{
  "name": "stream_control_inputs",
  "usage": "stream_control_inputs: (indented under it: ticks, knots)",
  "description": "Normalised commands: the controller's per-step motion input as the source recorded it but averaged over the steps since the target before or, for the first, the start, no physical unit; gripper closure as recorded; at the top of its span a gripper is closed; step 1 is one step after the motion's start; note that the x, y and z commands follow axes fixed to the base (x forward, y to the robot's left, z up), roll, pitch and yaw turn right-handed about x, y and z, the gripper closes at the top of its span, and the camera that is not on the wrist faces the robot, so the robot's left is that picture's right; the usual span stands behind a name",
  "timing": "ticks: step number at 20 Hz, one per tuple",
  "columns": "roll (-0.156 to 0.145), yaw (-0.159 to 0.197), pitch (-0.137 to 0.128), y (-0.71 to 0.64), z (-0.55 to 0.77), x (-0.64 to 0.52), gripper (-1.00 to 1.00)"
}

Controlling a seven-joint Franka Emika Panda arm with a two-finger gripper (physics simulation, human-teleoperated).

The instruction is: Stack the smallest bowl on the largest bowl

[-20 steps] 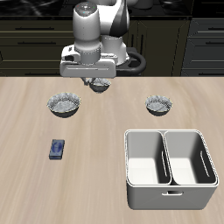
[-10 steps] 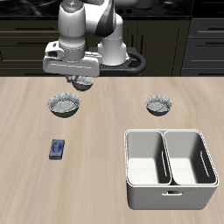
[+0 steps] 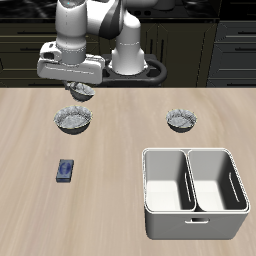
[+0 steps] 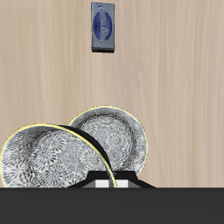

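Note:
My gripper (image 3: pixel 80 90) is shut on the smallest bowl (image 3: pixel 81 92), a small grey-white bowl with a thin yellowish rim, and holds it in the air. It hangs just above and slightly behind the largest bowl (image 3: pixel 73 120), which rests on the table. In the wrist view the held bowl (image 4: pixel 45 159) is close to the camera, gripped by its rim at my fingertips (image 4: pixel 105 182). There it overlaps part of the largest bowl (image 4: pixel 118 136) below. The mid-sized bowl (image 3: pixel 183 121) sits apart on the table.
A small blue box (image 3: pixel 66 170) lies nearer the table's front edge than the largest bowl; it also shows in the wrist view (image 4: pixel 103 26). A white two-compartment caddy (image 3: pixel 190 222) stands near the front edge, in front of the mid-sized bowl.
My arm has carried the smallest bowl sideways from the back middle of the table to above the largest bowl. The bowls on the table have not moved.

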Motion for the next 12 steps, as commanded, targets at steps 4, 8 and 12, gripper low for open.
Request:
stream_control_inputs:
  ticks: [4,8,12]
  knots:
    - [0.038,0.016,-0.015,-0.24,0.15,-0.05,1.0]
    - [0.026,0.006,0.01,-0.09,0.02,-0.05,1.0]
    - [0.042,-0.011,0.025,-0.05,-0.02,-0.01,1.0]
